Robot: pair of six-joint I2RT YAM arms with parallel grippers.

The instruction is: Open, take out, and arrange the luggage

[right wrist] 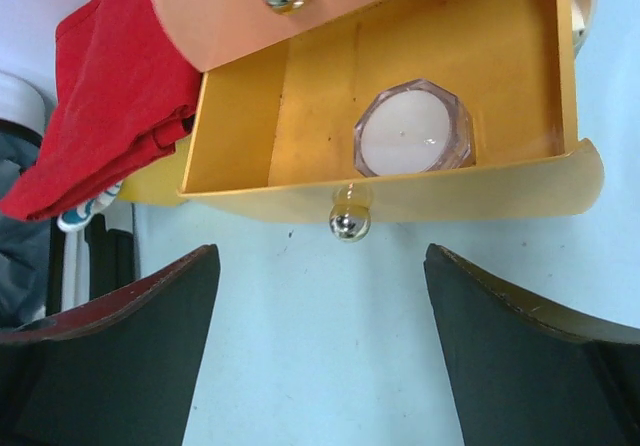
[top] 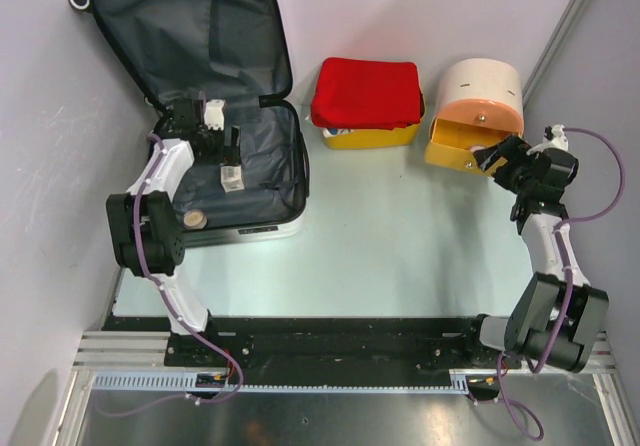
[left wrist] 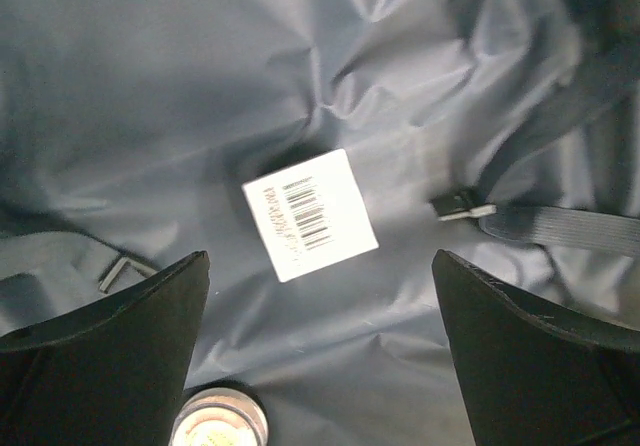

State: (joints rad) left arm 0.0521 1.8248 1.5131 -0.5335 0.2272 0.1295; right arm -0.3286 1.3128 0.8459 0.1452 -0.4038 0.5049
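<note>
The luggage [top: 185, 26] lies open at the back left, its dark grey lining [left wrist: 150, 116] showing in both halves. My left gripper [top: 224, 144] hangs open over the lower half, with nothing between its fingers [left wrist: 120, 336]. Below it on the lining lie a small white box with a barcode label [left wrist: 311, 214] and a small round tin [left wrist: 218, 421], also seen as the box [top: 232, 178] and the tin [top: 195, 220]. A grey strap with a buckle [left wrist: 462, 206] crosses the lining. My right gripper [right wrist: 320, 256] stands open in front of the drawer box, holding nothing.
The round cream-and-orange drawer box [top: 483, 91] stands at the back right with its lower drawer [right wrist: 330, 116] pulled out; a pale candle in a clear holder [right wrist: 412, 138] sits inside. A yellow basket [top: 368, 136] under a red cloth [top: 366, 91] stands between luggage and box.
</note>
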